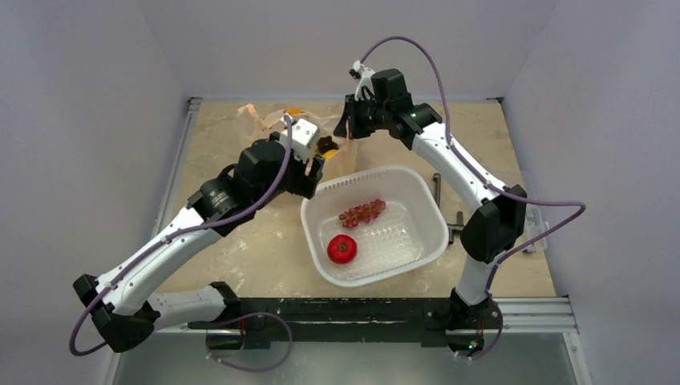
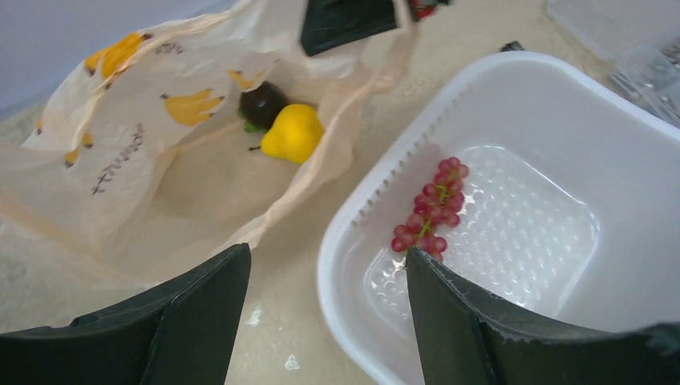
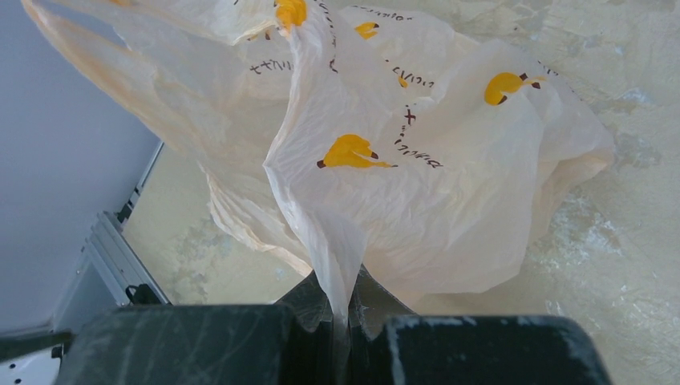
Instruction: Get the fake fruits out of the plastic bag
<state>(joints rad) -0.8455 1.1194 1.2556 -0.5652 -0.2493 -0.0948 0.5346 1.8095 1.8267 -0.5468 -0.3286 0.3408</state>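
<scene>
The plastic bag point(image 1: 269, 120), peach-tinted and printed with yellow bananas, was seen crumpled by the far edge of the desk point(image 1: 240, 241), left of the middle. A fold of the bag point(image 3: 401, 184) was pinched between the fingers of the right pincer point(image 3: 341, 329), which were closed tight on the film and held it raised, so that the bag's mouth was kept open towards the basin.

Inside the open bag point(image 2: 160, 160) two fake fruits were visible: a yellow lemon-like fruit point(image 2: 294, 132) and, touching it on its far side, a dark purple round fruit point(image 2: 263, 103).

The white perforated basin point(image 1: 417, 188) was set near the middle of the desk, towards the right and just beside the bag. On its floor a bunch of reddish grapes point(image 1: 362, 212) was found towards the far side, and a red tomato point(image 1: 342, 249) towards the near-left corner, apart from the grapes.

The left pincer point(image 2: 329, 321) was held with its fingers spread wide and nothing between them. In the left wrist view it was placed above the strip of desk between the bag's mouth and the basin point(image 2: 545, 120), one finger towards each, with the grapes point(image 2: 431, 208) just beside the right finger.
</scene>
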